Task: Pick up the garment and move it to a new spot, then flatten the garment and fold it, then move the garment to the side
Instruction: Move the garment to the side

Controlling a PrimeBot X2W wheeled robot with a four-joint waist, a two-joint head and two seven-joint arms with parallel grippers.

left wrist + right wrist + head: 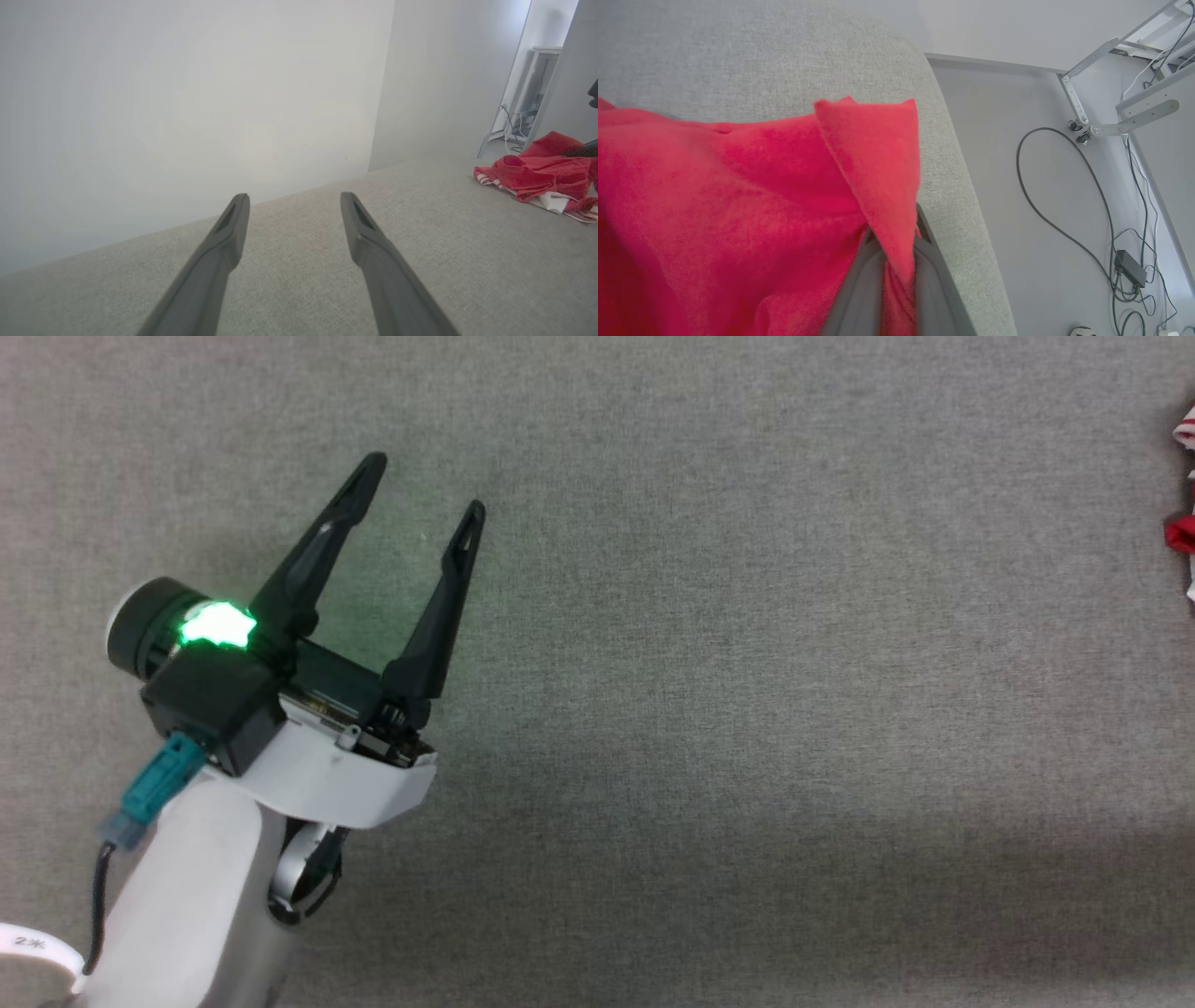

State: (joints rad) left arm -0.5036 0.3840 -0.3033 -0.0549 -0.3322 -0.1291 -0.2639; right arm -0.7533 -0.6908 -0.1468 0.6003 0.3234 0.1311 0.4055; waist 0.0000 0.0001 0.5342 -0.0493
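The left gripper [427,482] hovered at the left of the grey woven surface [747,709], its two long dark fingers spread wide with nothing between them. The crumpled red jersey garment [546,175], with white cloth and red-and-white striped trim showing, lay bunched at the right edge, well apart from it. The right gripper [896,228] pinched a fold of that red cloth beside the surface's rounded edge; a black cable [1064,210] looped on the pale floor [1017,280] beyond.

Soft even light, green lamp [217,623] glare, broad low shadow, near fingers [857,294] blurred.
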